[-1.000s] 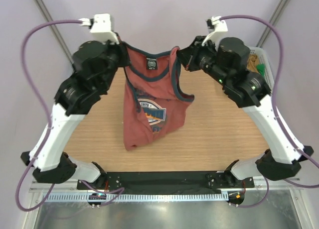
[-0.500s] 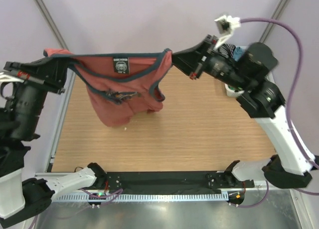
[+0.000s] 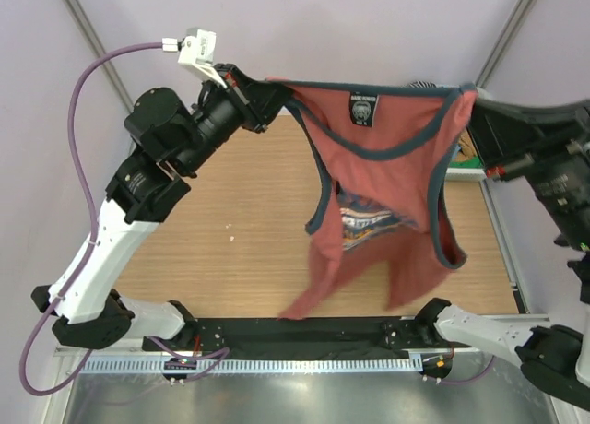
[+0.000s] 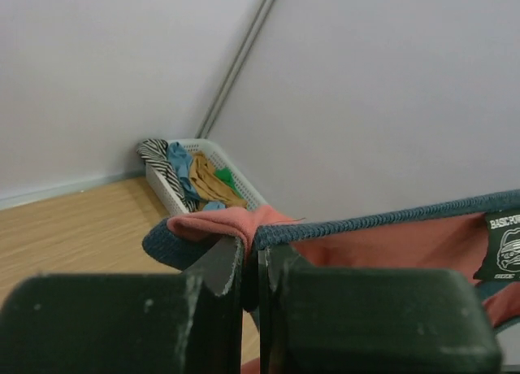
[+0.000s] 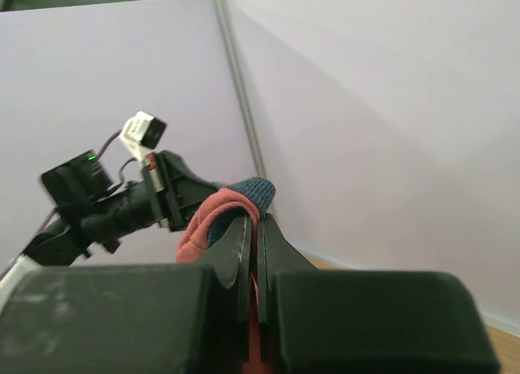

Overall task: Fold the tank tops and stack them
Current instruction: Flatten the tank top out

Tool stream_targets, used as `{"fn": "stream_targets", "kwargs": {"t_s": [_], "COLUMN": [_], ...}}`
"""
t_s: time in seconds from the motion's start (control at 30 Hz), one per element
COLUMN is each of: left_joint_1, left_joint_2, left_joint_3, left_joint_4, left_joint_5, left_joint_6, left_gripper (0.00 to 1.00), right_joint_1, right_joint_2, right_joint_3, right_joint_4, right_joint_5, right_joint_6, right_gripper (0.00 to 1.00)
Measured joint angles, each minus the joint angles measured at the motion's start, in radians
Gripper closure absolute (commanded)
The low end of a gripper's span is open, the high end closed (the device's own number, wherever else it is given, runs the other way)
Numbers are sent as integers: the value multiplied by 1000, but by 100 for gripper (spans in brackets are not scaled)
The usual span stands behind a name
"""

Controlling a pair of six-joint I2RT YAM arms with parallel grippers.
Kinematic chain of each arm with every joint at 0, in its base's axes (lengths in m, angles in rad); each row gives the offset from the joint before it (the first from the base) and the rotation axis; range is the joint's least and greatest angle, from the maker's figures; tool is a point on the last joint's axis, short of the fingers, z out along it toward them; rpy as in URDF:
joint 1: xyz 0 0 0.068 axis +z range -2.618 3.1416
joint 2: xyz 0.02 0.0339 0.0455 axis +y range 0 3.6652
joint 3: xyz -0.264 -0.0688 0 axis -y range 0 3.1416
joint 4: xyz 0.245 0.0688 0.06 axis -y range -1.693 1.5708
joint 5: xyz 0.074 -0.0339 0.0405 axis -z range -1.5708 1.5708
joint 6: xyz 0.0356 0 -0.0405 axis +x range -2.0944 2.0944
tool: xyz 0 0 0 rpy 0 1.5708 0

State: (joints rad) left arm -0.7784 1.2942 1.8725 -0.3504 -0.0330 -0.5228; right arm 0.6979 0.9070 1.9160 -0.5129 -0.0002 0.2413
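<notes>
Top external: holding the rust-red tank top (image 3: 387, 194) up in the air over the wooden table (image 3: 230, 230), stretching its neckline taut between the left gripper (image 3: 274, 94) and the right gripper (image 3: 472, 111). Pinching one navy-trimmed shoulder strap above the middle of the table's far edge, the other above its far right edge. Hanging from that line with the black neck label (image 3: 361, 109) facing the camera, the blue-orange chest print (image 3: 373, 223) showing lower down, and the hem blurring just ahead of the arm bases. Cannot tell whether the hem is touching the table.

Left wrist: clamping both fingers almost fully together on a bunched fold of red cloth and navy trim, with only the fabric's thickness between them. Also catching the white basket (image 4: 166, 193) in the far corner, carrying crumpled garments (image 4: 203, 179) in stripes, blue, ochre and green.

Right wrist: squeezing the fingers nearly closed on the other strap, red cloth and navy trim bulging over the tips.
</notes>
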Motion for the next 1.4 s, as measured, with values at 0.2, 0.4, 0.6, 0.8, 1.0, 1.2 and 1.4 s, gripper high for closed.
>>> {"fn": "stream_targets", "kwargs": {"t_s": [0.2,0.4,0.6,0.8,1.0,1.2,1.4], "left_joint_1": [19,264,562,844,890,1030,1028], "left_joint_2": [48,29,31,10,-82,-193,-208], "left_joint_3": [106,-126,-726,-945,-985,-1077,-1056], "left_joint_4": [-77,-113,-127,-138,-106,-111,-126], "left_joint_5": [-147,-163,-69,-14,-58,-93,-40], "left_joint_6": [-67,-185,-292,-348,-399,-436,-388], "left_gripper": [100,100,100,100,100,32,9], "right_joint_1": [-9,-190,-282,-249,-192,-201,-231], "right_joint_2": [315,738,1391,1566,1024,462,316], "right_joint_3": [231,251,516,416,-276,-620,-873], "right_joint_4": [-52,31,32,-58,-74,-24,-50], "right_joint_5": [132,-68,-350,-373,-214,18,216], "right_joint_6": [-64,42,281,261,161,129,156], "right_gripper": [99,99,1,19,31,40,40]}}
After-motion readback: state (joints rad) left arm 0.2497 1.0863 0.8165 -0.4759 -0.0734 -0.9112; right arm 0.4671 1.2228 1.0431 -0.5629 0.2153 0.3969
